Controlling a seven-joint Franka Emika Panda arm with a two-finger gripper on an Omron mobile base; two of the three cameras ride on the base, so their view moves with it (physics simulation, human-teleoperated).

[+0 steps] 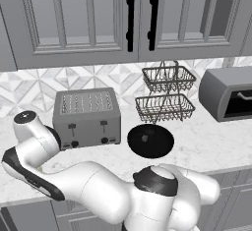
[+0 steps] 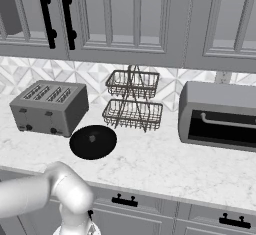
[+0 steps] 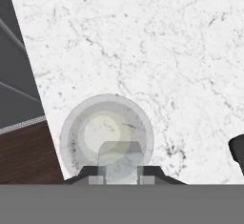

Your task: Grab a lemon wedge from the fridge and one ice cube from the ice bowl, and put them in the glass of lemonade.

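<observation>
White arm [image 1: 88, 186] folded low leftward, wrist pointing straight down, jaws' spread unclear

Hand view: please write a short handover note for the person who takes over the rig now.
Gripper: shut on a pale translucent block, apparently the ice cube, held directly above the glass of lemonade.
Glass: upright on the marble counter, near the counter's edge.
Lemon wedge: I cannot tell whether it is in the drink.
Done: ice cube picked up, now over the glass.
Left: release the cube into the glass; check for the wedge, and fetch it from the fridge if missing.
</observation>
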